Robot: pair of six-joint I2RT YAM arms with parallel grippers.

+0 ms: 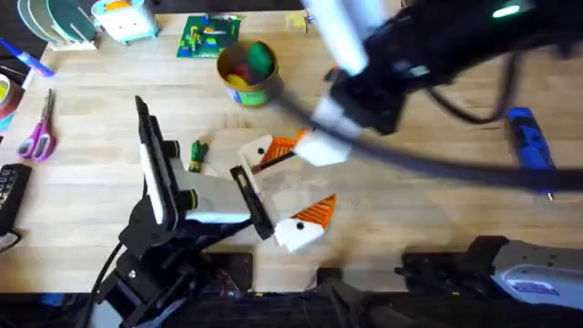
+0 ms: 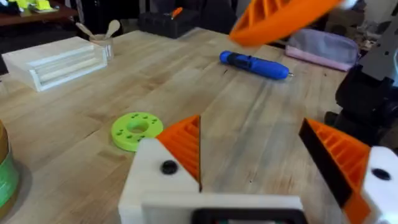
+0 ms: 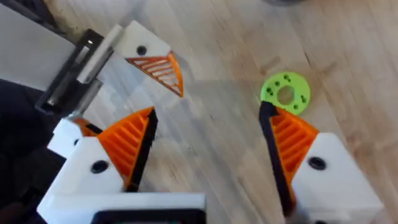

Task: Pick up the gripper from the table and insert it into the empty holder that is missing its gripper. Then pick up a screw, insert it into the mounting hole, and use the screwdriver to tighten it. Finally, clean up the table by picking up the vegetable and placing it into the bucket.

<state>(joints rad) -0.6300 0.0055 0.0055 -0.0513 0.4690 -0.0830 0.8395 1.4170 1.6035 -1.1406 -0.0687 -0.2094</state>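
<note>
Where the right gripper [image 3: 208,115] hangs: above the left gripper [image 2: 252,124], its two orange-padded fingers spread wide and holding nothing.
Left gripper: also spread wide, nothing between its fingers, lying low over the table.
Holder [image 3: 140,43]: the white block lies ahead of the right gripper's open gap, a little towards its left finger.
Orange wedge [image 3: 160,70]: sits against the holder, its point aimed away from the block; I cannot tell whether it is fully home.
Mounting hole [image 3: 142,50]: on the holder's upper face, turned up towards the right gripper, so a screw would go in from above.
Screwdriver [image 1: 528,141]: well apart from both grippers, out on the right arm's side; its long axis runs away from the bases. The right arm is nearer.
Green disc [image 3: 285,93]: on the table beyond the right gripper's right finger.
Vegetable [image 1: 198,153]: just beside the left arm's wrist; the bucket [image 1: 250,94] stands farther out beyond it.
Step, as I judge it: wedge placed, screw next.
</note>
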